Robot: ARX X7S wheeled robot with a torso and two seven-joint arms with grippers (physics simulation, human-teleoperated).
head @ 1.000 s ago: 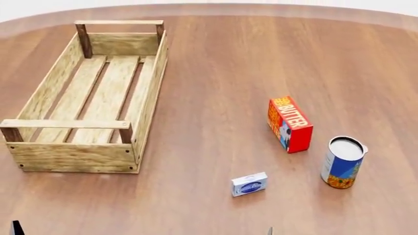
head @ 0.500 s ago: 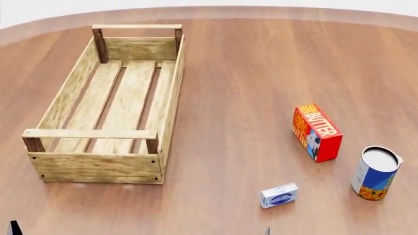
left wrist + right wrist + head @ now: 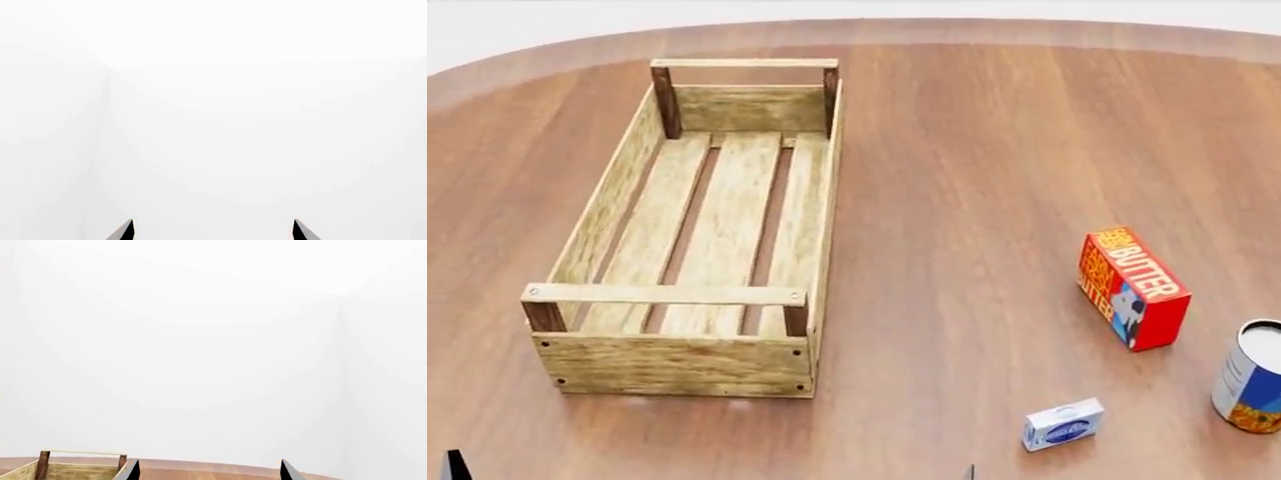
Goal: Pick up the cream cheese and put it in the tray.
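Cream cheese (image 3: 1062,425) lying untouched, well right of the tray (image 3: 601,220); both claws hanging apart, awaiting approach.

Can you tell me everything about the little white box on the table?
The cream cheese is a small flat white box with a dark blue oval logo on its side. It looks like cardboard. It rests on the wooden table, slightly turned, near the front edge. Nothing touches it; the butter box and tin stand apart.
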